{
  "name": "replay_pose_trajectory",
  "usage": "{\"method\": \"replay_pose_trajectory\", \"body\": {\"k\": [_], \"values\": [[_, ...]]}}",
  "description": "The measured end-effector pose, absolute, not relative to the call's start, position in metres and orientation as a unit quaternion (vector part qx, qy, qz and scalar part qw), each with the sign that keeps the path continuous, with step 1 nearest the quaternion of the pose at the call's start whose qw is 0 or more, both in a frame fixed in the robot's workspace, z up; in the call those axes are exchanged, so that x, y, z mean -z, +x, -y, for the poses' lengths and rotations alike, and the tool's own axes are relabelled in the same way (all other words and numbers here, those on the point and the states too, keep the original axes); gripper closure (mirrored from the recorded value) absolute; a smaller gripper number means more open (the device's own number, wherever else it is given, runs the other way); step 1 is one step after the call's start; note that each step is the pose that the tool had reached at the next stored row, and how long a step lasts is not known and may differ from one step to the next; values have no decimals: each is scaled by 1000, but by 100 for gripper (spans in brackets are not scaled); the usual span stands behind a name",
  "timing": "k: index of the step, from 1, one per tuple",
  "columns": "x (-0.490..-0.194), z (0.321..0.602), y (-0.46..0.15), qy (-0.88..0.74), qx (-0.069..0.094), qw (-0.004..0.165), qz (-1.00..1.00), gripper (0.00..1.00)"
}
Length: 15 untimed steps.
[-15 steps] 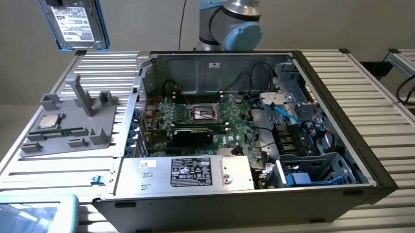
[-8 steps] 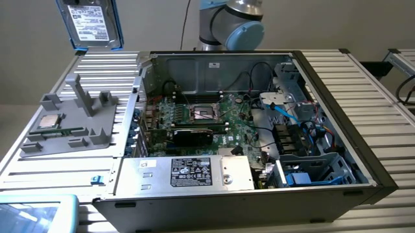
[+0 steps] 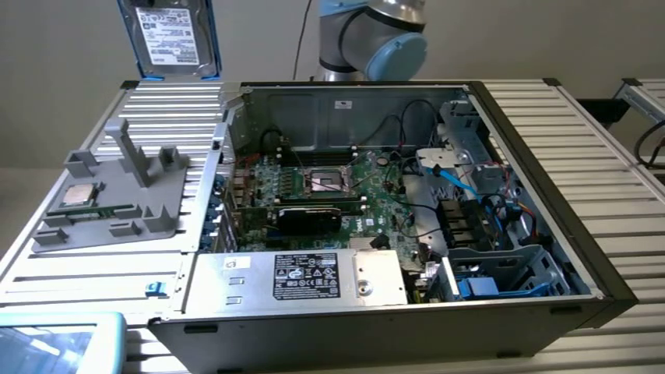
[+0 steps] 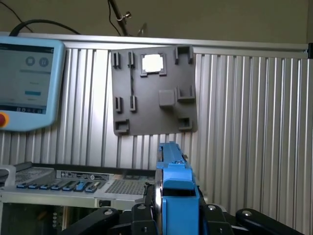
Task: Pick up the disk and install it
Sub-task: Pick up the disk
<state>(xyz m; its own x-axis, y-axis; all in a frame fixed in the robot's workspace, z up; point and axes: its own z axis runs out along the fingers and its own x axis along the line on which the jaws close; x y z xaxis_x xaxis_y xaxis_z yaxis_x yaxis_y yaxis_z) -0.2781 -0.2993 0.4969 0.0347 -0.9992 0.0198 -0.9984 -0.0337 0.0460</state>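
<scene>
- My tool (image 4: pixel 176 215): its black fingers (image 4: pixel 145 213) are closed on either side of the disk (image 4: pixel 173 181), pinching it by the blue carrier frame. In the wrist view the frame stands edge-on between them.
- The disk in the exterior view: lifted clear of the bench (image 3: pixel 582 132), upright, white label facing the camera. It hangs above the bench's far corner, at the exterior view's left of my arm (image 3: pixel 364 35).
- Grey fixture plate (image 3: pixel 104 195): lying on the bench below the disk, with a small square chip (image 3: pixel 81 195) seated in it.
- Open computer case (image 3: pixel 416 218): just beside the plate, towards the exterior view's right. Its motherboard is exposed and a silver box (image 3: pixel 311 276) with a black-and-white label sits at its near edge.
- Pendant with a screen (image 3: pixel 52 343): at the bench's near corner.
</scene>
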Motion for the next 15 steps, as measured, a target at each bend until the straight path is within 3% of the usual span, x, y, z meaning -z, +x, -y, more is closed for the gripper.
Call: {"method": "replay_pose_trajectory", "body": {"k": [15], "values": [[-499, 322, -222, 719, 13, 20, 695, 63]]}}
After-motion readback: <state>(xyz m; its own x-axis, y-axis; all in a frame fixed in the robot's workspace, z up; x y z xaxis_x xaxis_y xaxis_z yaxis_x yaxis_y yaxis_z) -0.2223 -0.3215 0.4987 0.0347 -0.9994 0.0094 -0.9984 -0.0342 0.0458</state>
